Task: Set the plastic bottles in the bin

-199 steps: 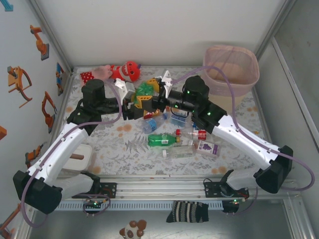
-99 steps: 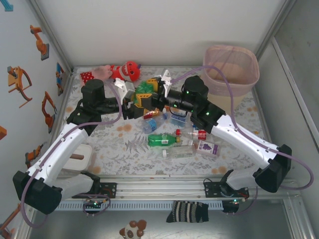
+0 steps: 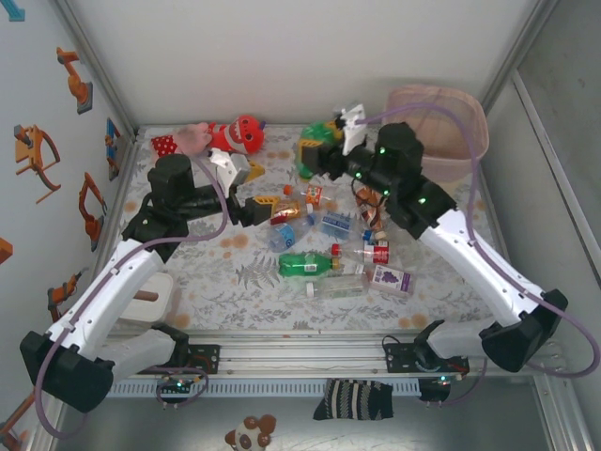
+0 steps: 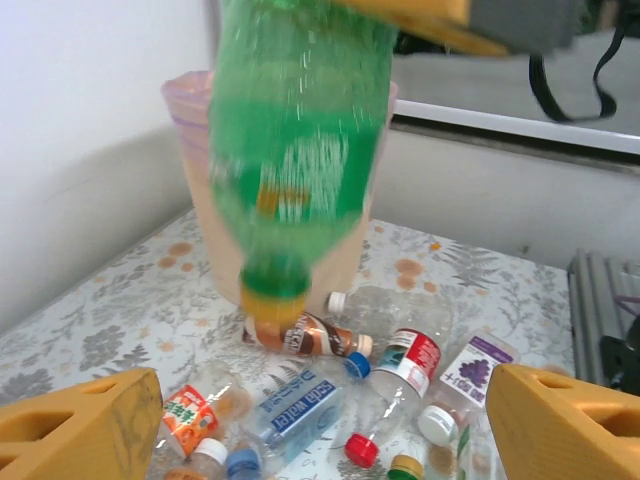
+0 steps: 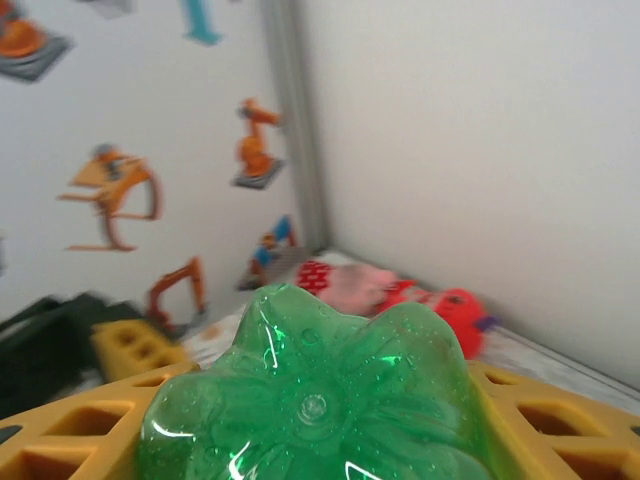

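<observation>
Handover done: a sec earlier both grippers met mid-frame on the green bottle [image 3: 312, 146]. Since then your L gripper [image 3: 266, 204] let go and spread wide, and your R gripper [image 3: 324, 162] carried the bottle up and to the right, toward the bin [image 3: 479, 122] at upper right.

So that bottle was on its way, but not over the rim yet. It sat at top centre of the overhead view, just left of the bin. The other bottles [image 3: 338, 254] lay in a loose pile at mid-frame on the table [image 3: 216, 272], so most of the job was left.

R fingers were clamped on the bottle's base end. The R wrist cam showed the base [image 5: 315, 400] wedged between the yellow pads. From the L wrist cam it hung cap-down [image 4: 295, 150] in front of the bin [image 4: 190, 100].

L fingers [image 4: 80, 420] stood far apart w/ nothing between them.

Pose: your R arm reached long and up-left from lower right, wrist raised. Your L arm was bent, its gripper pointing right, high over the pile's left edge.
</observation>
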